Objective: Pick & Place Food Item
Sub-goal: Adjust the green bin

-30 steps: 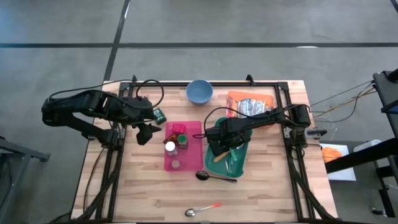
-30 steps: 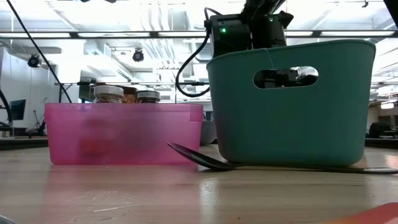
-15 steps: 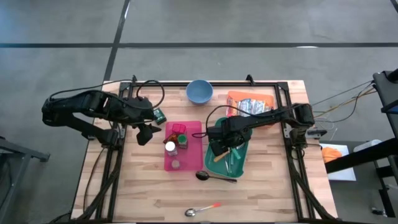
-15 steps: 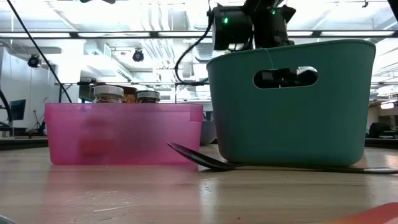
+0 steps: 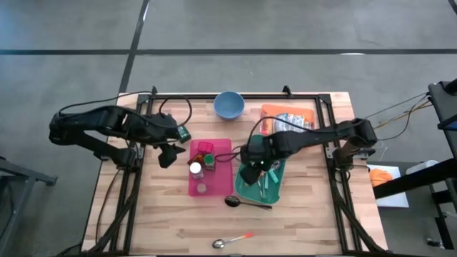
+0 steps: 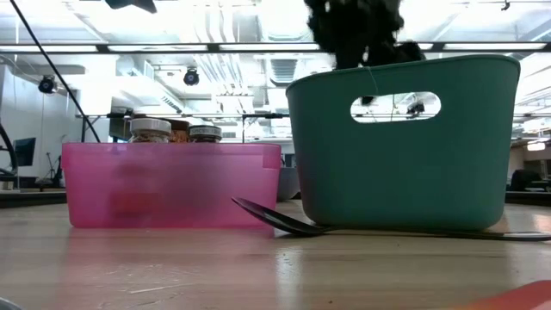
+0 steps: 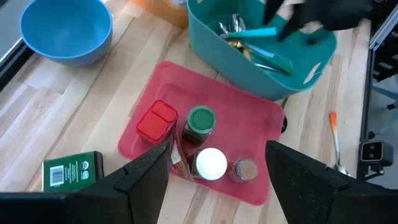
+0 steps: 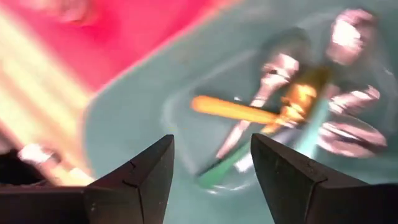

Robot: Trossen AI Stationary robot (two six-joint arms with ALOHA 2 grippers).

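The left tool [image 5: 166, 153] hangs where it was a second ago, above the surface [image 5: 171, 221] just left of the pink tray [image 5: 221, 153]; its dark fingers [image 7: 146, 177] stand wide apart, holding nothing. Near it lies a small green box [image 7: 67, 172] with a white emblem; its print is too small to read. In the tray stand a red-lidded container [image 7: 156, 120], a green-lidded jar [image 7: 201, 122], a white-lidded jar [image 7: 211, 163] and a small brown-topped jar [image 7: 244, 170]; no label can be read. A blue bowl [image 5: 228, 104] sits at the far edge.

The right tool [image 5: 255, 158] has changed most: a second ago it was low inside the teal basket [image 5: 280, 187]; now it has lifted above the basket's rim and its wrist has rolled, so in the low view only a blurred dark shape hangs over the rim. Its fingers [image 8: 140, 180] are parted to a middling gap and empty. Below them, inside the basket, lie metal utensils [image 8: 348, 134], one with an orange handle [image 8: 233, 111] and one with a teal handle [image 7: 261, 34]. An orange tray holding silvery packets rests on the surface beyond the basket, unmoved. A black spoon [image 5: 246, 203] lies just in front of the basket, and a metal spoon with an orange handle [image 5: 232, 240] lies near the front edge, both unmoved
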